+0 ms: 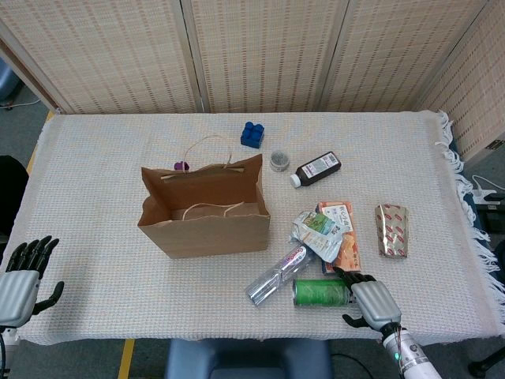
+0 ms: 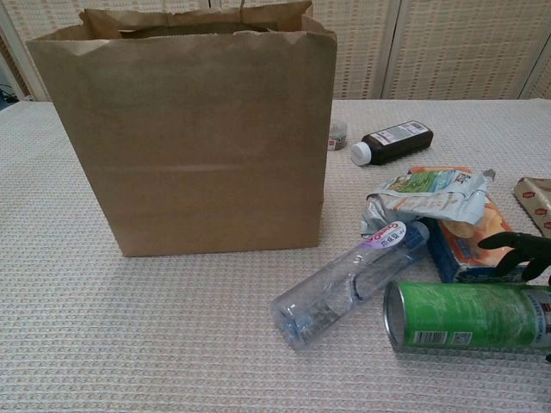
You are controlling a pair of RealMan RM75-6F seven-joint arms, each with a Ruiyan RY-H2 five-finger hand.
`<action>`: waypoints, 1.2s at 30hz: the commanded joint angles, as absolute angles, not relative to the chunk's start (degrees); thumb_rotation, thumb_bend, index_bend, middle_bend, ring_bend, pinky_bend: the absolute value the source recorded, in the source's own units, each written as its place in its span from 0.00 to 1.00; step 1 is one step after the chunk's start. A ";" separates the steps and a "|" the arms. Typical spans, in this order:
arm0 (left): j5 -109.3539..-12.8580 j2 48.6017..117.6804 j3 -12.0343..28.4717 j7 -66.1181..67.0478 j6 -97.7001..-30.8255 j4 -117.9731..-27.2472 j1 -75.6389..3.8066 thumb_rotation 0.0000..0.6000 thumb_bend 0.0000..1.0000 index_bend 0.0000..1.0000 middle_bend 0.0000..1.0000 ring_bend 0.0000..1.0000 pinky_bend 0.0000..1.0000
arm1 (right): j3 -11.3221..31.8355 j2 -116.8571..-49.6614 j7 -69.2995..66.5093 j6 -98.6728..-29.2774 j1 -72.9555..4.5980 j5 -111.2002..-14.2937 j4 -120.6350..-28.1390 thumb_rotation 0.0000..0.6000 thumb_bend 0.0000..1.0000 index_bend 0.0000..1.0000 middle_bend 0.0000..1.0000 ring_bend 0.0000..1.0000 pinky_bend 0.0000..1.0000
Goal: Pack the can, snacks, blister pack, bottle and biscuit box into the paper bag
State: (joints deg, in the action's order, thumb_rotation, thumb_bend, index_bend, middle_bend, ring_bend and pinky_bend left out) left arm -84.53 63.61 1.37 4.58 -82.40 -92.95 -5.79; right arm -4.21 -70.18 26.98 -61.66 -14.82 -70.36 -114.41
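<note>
The green can [image 1: 319, 292] lies on its side near the front edge, open end facing left [image 2: 469, 316]. My right hand [image 1: 371, 302] is at the can's right end, fingers on its far side and thumb on the near side, spread and not closed; its fingertips [image 2: 515, 247] arch above the can. The brown paper bag [image 1: 205, 207] stands open and upright [image 2: 185, 138]. A clear bottle [image 1: 278, 273], a snack pouch [image 1: 317, 230], the biscuit box [image 1: 341, 237] and the blister pack [image 1: 392, 230] lie on the cloth. My left hand [image 1: 20, 272] hangs open at the front left edge.
A dark brown medicine bottle [image 1: 317, 168], a small jar [image 1: 279, 161] and a blue block [image 1: 252, 134] lie behind the bag. A small purple object [image 1: 181, 166] sits at the bag's back left. The table's fringed right edge [image 1: 461, 181] is close to the blister pack.
</note>
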 commanded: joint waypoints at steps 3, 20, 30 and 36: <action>-84.31 63.40 1.27 4.63 -81.98 -93.22 -5.85 1.00 0.39 0.00 0.00 0.00 0.01 | -4.45 -69.81 28.32 -61.63 -15.42 -69.02 -114.19 1.00 0.14 0.09 0.21 0.19 0.29; -84.03 63.04 1.16 3.90 -81.84 -93.63 -5.70 1.00 0.39 0.00 0.00 0.00 0.01 | -3.18 -70.04 28.90 -59.64 -19.07 -64.91 -114.09 1.00 0.14 0.07 0.21 0.15 0.26; -83.96 62.61 0.98 3.55 -81.63 -93.84 -5.60 1.00 0.39 0.00 0.00 0.00 0.01 | -3.86 -71.27 33.11 -59.99 -20.91 -62.70 -115.36 1.00 0.14 0.08 0.21 0.15 0.26; -83.84 62.45 0.97 3.39 -81.35 -94.01 -5.67 1.00 0.39 0.00 0.00 0.00 0.01 | -4.17 -73.81 36.50 -60.58 -22.08 -60.23 -115.10 1.00 0.14 0.08 0.21 0.15 0.25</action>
